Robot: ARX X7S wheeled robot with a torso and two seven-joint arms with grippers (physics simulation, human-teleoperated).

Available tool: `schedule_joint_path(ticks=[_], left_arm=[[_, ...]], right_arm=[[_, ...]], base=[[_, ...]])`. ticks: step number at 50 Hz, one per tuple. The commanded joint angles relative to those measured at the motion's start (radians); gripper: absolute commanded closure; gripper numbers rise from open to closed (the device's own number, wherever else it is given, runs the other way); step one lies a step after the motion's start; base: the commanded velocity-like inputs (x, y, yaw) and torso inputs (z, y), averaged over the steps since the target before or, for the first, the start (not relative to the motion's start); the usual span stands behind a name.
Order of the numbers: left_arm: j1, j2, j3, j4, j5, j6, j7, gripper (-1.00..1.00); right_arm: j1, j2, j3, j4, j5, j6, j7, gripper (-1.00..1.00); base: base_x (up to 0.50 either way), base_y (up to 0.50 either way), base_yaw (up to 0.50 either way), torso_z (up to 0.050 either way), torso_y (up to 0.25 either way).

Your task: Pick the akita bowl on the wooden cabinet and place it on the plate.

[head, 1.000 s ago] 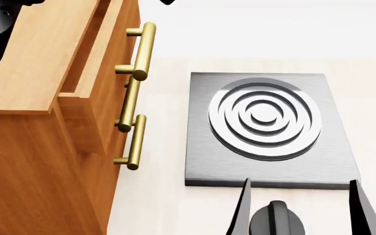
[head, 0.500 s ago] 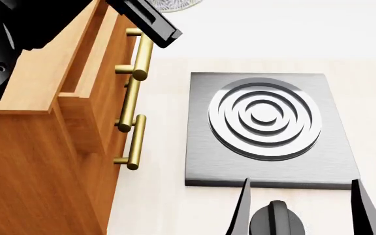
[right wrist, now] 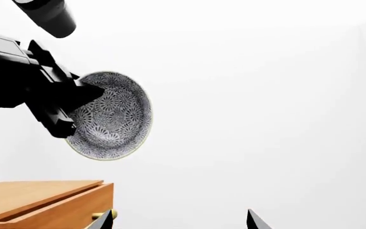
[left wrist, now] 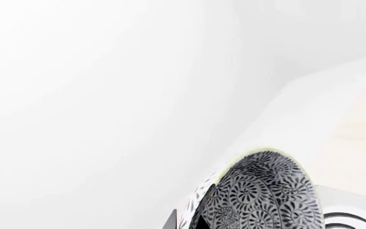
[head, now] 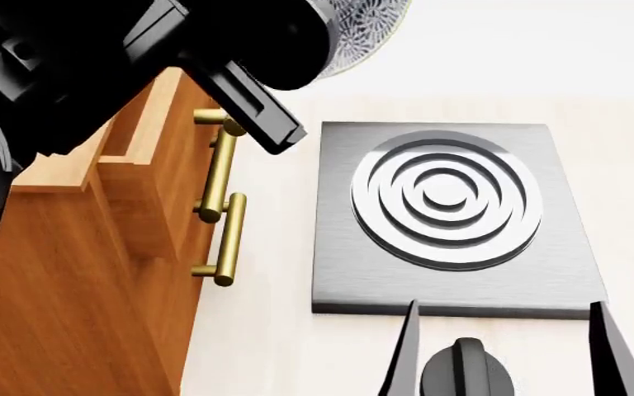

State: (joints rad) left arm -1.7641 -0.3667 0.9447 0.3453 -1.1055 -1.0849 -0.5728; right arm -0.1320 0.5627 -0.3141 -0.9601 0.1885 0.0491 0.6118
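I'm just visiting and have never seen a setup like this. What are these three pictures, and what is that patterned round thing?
It is a simulated two-armed robot. One picture looks down from its head; the other two come from cameras near each arm's tool. The left tool grips the akita bowl, a black-and-white patterned dish, lifted in the air above the wooden cabinet. On the pale surface beside the cabinet lies a grey stove with ringed burner. The right tool waits open and empty near the stove. The plate is not in view.
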Motion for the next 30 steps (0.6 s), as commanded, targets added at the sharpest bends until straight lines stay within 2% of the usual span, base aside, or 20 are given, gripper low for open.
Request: schedule_joint_path(ticks=[1, 8, 13, 30], left_arm=[[0.055, 0.003, -0.035, 0.063, 0.002, 0.008, -0.034, 1.00], [0.061, -0.004, -0.041, 0.088, -0.007, 0.013, -0.039, 1.00], [0.069, -0.028, -0.014, 0.105, 0.050, 0.076, 0.038, 1.00], [0.072, -0.038, 0.046, 0.067, 0.147, 0.159, 0.149, 1.00]], right_arm=[[-0.002, -0.014, 0.011, -0.005, -0.024, -0.001, -0.020, -1.00], [0.001, -0.013, 0.006, -0.002, -0.025, -0.002, -0.021, -1.00], [0.006, -0.013, 0.003, 0.002, -0.025, 0.000, -0.022, -1.00], [0.018, -0.004, 0.012, -0.025, 0.001, 0.015, -0.015, -1.00]], base=[[0.00, 0.00, 0.00, 0.000, 0.000], [0.00, 0.00, 0.00, 0.000, 0.001], [0.00, 0.00, 0.00, 0.003, 0.000], [0.00, 0.00, 0.00, 0.000, 0.001]])
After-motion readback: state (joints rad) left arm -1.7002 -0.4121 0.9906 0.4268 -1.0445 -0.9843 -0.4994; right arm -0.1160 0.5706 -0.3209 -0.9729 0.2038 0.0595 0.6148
